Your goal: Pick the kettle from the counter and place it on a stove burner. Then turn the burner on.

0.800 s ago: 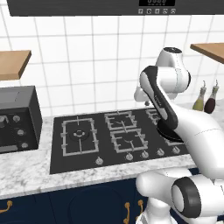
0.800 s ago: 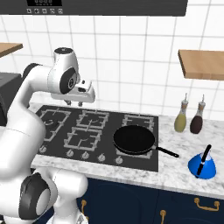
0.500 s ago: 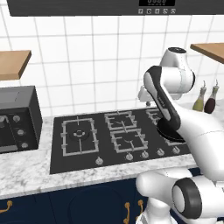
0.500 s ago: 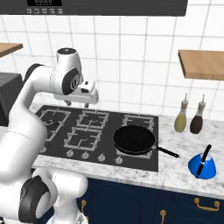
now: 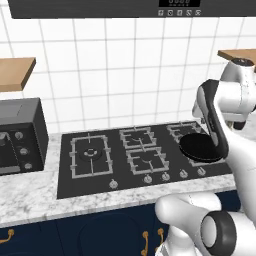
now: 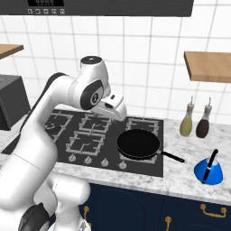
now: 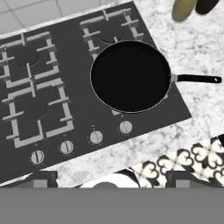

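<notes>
the small bright blue cone-shaped kettle (image 6: 208, 170) with its thin black handle sits on the pale marbled stone counter (image 6: 187, 160) at the far right, well apart from the flat black glass stove (image 6: 90, 137). a round black frying pan (image 6: 138, 144) rests on the stove's right side. the white arm's two-finger gripper (image 6: 118, 107) hangs above the stove, its jaws spread wide and holding nothing.

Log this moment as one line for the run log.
stage: reaching, nothing held | tool: open, above stove front edge | kettle: on counter, right of pan | burner: bare
</notes>
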You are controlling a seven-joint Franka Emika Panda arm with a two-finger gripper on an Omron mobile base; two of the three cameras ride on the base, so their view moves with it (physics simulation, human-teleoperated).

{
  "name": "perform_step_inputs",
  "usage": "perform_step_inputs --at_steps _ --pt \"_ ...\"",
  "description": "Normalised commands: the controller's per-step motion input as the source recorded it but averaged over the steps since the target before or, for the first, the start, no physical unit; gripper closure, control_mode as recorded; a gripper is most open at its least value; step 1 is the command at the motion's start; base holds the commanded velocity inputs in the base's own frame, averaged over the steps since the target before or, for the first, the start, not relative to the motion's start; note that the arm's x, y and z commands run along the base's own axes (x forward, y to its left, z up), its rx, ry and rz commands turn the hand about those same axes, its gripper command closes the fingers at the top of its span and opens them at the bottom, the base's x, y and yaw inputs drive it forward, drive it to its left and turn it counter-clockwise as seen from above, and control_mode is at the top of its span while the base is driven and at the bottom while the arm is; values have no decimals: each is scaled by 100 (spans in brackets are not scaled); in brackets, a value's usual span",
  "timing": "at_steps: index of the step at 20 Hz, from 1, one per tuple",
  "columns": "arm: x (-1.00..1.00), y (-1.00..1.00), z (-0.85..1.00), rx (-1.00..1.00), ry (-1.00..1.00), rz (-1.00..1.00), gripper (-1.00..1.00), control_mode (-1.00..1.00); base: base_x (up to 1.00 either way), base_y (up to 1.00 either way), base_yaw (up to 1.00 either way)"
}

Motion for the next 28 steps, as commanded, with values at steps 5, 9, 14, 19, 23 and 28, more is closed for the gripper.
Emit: perform_step_inputs --at_steps 5,9,14,19,23,28 --pt "-14 -100 -2 0 -4 -27 -100 -100 0 0 0" --pt "-1 -100 -12 0 0 -22 -100 -100 0 0 0" --pt "3 -100 -28 0 4 -17 -100 -100 0 0 0" --pt "6 -100 -29 0 13 -16 -100 -100 0 0 0" --pt "3 -100 -19 0 18 -16 -100 -100 0 0 0" --pt "-1 -100 -11 3 13 -13 -100 -100 0 0 0"
